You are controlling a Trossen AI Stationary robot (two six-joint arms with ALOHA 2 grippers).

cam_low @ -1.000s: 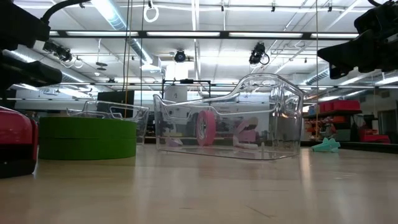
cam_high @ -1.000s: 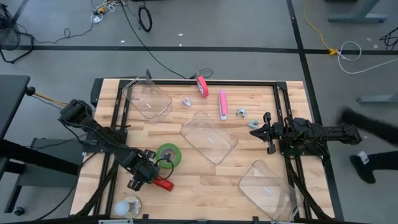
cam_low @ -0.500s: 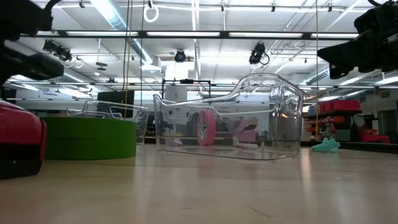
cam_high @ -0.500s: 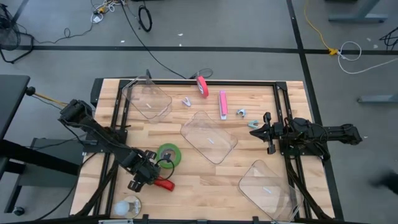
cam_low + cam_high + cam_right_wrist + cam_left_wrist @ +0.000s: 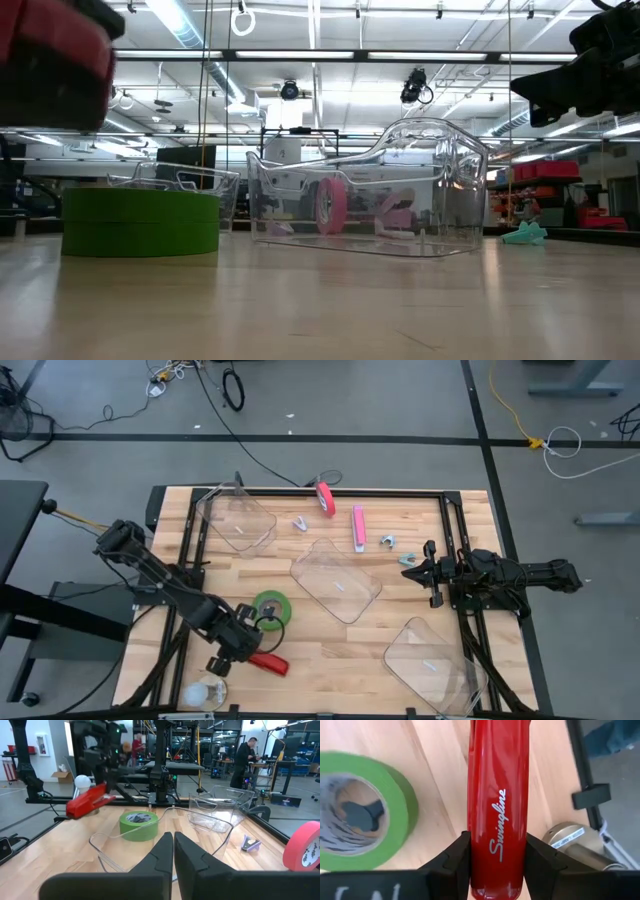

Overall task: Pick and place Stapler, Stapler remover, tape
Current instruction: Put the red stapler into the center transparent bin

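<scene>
The red Swingline stapler is being gripped by the left gripper and held clear of the table, at five o'clock of the green tape roll. Carrying to a clear bin is judged next. The right gripper, clenched empty, is being kept waiting at three o'clock.

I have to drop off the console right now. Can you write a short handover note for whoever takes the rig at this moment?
Left gripper: shut on the red stapler, lifted off the table at the near left, beside the green tape roll.
Right gripper: shut, empty, waiting at the right edge.
Pink tape roll, pink stapler and the small staple removers lie at the far side.
The three clear trays look empty.
Done: stapler picked up.
Left: place it, then staple remover and tape.
</scene>
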